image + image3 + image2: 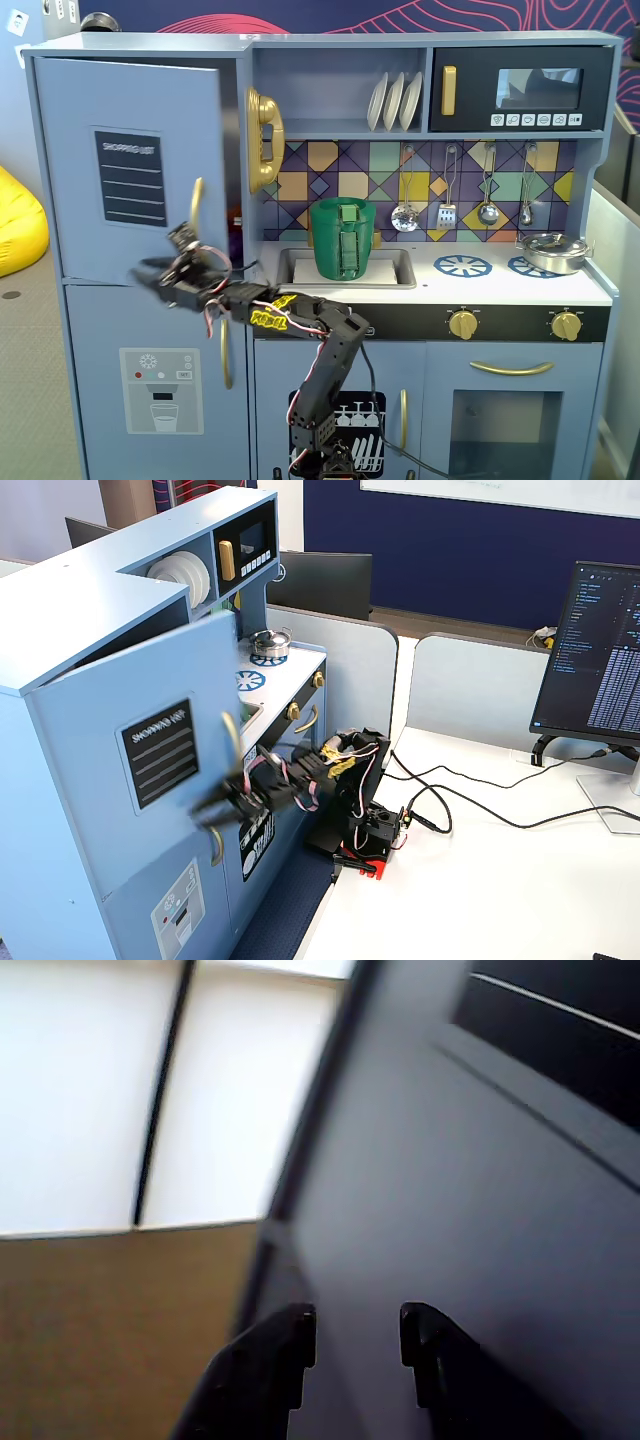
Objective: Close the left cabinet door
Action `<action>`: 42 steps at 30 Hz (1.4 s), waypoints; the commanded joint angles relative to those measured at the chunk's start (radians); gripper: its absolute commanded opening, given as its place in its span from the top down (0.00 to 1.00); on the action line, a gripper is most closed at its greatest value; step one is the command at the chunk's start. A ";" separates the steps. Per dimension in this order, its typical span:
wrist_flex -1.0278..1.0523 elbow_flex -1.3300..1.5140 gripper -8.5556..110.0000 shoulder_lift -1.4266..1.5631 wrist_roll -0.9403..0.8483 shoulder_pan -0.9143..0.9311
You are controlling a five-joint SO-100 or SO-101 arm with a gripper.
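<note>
Left cabinet door (pixel 130 165) at upper left of toy kitchen, slightly ajar. Tool (pixel 357 1338) at the door's lower front face, beside the gold handle (pixel 197 208); jaws slightly parted, gripping nothing.

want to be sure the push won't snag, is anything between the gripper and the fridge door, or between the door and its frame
Nothing visible in between. The gripper is already at the lower front of the left door, fingers open against the panel in the wrist view. The door stands slightly ajar; some coloured items inside show through the gap by its handle, though most of the inside is hidden.
</note>
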 commanded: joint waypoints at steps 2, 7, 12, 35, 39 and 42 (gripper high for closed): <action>-0.057 -0.110 0.93 -0.003 0.035 0.150; 0.012 -0.054 0.93 0.075 0.044 0.095; 0.239 0.179 0.93 0.325 0.084 0.041; 1.555 0.986 0.93 1.127 0.276 0.994; 1.660 1.009 0.93 1.166 0.296 1.006; 1.718 1.009 0.92 1.177 0.273 0.997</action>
